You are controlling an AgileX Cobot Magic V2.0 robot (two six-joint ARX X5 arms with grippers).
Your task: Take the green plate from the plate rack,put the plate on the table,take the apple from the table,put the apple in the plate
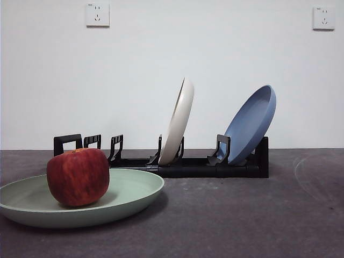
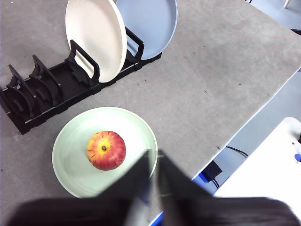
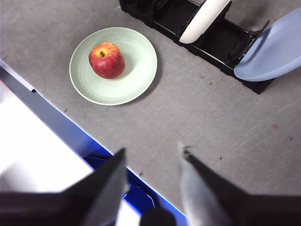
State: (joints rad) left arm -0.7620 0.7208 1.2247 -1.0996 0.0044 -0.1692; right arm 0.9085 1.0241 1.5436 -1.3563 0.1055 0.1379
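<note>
Flat dark grey mottled table [image 1: 242, 215]: bears everything in view. Long low black plastic plate rack [image 1: 188, 166] sits far, centre of the front view; it holds a cream-white plate [image 1: 177, 122] and, to its right, a blue plate [image 1: 250, 124], both tilted in their slots. Slots at the rack's left end are empty.

Round pale mint-green matte plate [image 1: 134, 191] lies flat on the table, near left, just in front of the rack. Large red apple with a yellow-orange stem patch [image 1: 78, 176] rests upright inside it, roughly centred.

Left gripper [image 2: 154, 165]: high above the plate's edge, jaws almost together, holding nothing. Right gripper [image 3: 150, 165]: high over bare table, jaws apart, empty.

Judgement: all four steps look done, nothing left but parking the arms.
</note>
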